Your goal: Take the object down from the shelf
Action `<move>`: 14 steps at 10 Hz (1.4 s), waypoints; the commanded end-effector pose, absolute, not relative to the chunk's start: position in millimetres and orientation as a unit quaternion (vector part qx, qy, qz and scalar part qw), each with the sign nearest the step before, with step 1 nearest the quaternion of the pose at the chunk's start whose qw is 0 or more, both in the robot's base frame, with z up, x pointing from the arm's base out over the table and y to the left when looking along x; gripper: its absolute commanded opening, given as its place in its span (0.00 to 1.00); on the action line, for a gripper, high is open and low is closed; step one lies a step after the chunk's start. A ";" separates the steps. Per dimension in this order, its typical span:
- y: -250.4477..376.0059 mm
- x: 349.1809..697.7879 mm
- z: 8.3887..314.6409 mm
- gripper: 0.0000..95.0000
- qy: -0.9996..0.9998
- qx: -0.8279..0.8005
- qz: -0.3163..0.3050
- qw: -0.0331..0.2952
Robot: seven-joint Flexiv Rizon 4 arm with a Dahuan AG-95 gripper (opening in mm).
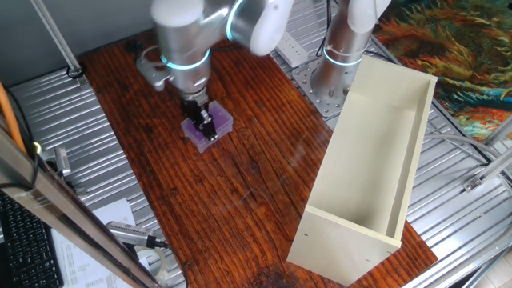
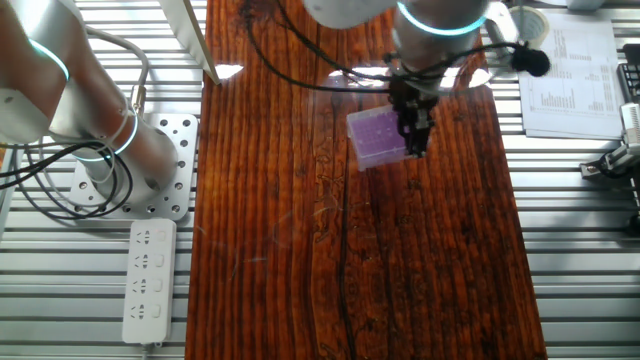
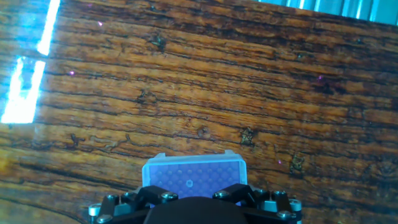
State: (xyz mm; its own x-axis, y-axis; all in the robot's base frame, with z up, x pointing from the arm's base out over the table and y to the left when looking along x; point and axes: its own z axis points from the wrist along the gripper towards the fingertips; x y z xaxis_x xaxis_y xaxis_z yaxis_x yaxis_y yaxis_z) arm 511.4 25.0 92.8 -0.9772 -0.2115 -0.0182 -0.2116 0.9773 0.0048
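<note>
The purple box (image 1: 218,126) is small, flat and translucent. It is at the wooden table (image 1: 240,200), left of its centre; I cannot tell whether it touches the wood. My gripper (image 1: 206,122) points straight down over it, and its fingers look closed across it. The other fixed view shows the box (image 2: 374,139) with the gripper (image 2: 414,135) at its right side. In the hand view the dotted box top (image 3: 193,174) lies between the finger mounts at the bottom edge. The cream shelf (image 1: 376,168) lies open-faced and empty on the right, well apart from the box.
A second arm's base (image 1: 344,56) stands behind the shelf; it also shows in the other fixed view (image 2: 100,130). A power strip (image 2: 150,280) lies near it. Papers (image 2: 565,70) and a keyboard (image 1: 24,240) lie beside the table. A patterned cloth (image 1: 456,48) is at back right.
</note>
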 end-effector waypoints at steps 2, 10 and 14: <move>25.2 509.7 87.1 0.00 0.993 -0.118 0.004 0.020; 34.9 511.6 66.1 0.00 0.992 -0.117 0.003 0.044; 34.7 512.2 58.8 0.00 0.992 -0.122 0.001 0.043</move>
